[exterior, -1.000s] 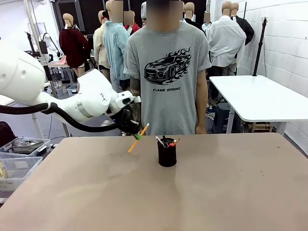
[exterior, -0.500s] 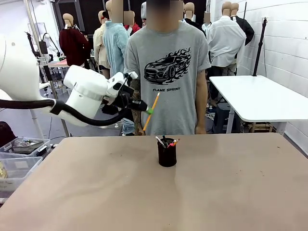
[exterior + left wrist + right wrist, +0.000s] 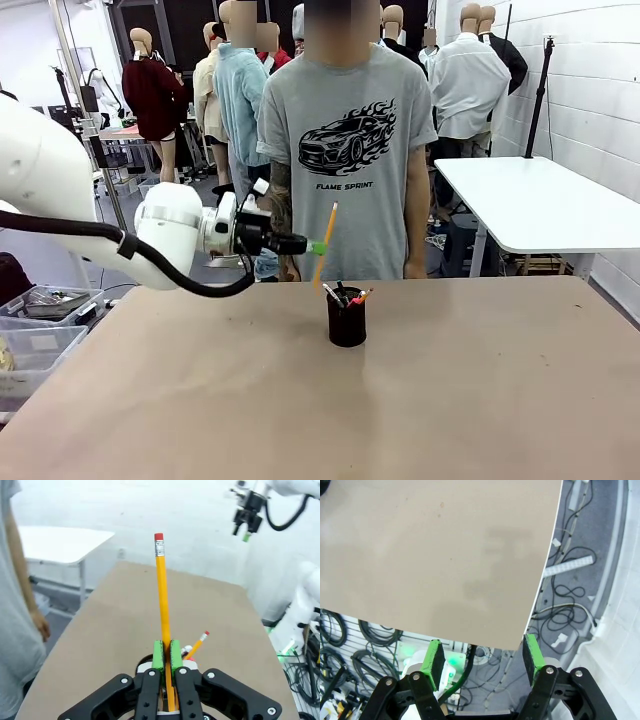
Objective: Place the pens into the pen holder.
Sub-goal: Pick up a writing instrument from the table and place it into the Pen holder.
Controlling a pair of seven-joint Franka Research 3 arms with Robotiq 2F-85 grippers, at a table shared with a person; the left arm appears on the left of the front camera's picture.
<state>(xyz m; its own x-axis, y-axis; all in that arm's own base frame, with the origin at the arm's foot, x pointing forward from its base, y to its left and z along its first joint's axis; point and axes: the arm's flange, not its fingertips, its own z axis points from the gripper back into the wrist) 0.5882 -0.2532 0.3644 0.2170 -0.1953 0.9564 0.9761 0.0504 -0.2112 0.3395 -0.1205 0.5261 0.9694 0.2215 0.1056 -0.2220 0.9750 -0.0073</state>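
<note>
My left gripper (image 3: 317,247) is shut on a yellow-orange pencil (image 3: 327,228), which stands nearly upright, its lower end just above and left of the pen holder (image 3: 347,320). The small black mesh holder stands mid-table with a whitish pen (image 3: 331,292) and an orange-tipped one (image 3: 362,296) sticking out. In the left wrist view the green pads (image 3: 158,655) of the left gripper (image 3: 166,652) clamp the pencil (image 3: 161,590), red eraser pointing away, and another pencil (image 3: 199,643) leans in the holder below. My right gripper (image 3: 482,657) is open with nothing between its fingers, off the table's edge (image 3: 535,605).
A person in a grey T-shirt (image 3: 350,150) stands at the far side of the table, right behind the holder. Grey bins (image 3: 40,320) sit beyond the table's left edge. A white table (image 3: 540,200) stands at the back right. Cables (image 3: 570,595) lie on the floor below my right gripper.
My left arm has carried the pencil to the right and turned the wrist, so the pencil went from slanted to nearly upright, close over the holder.
</note>
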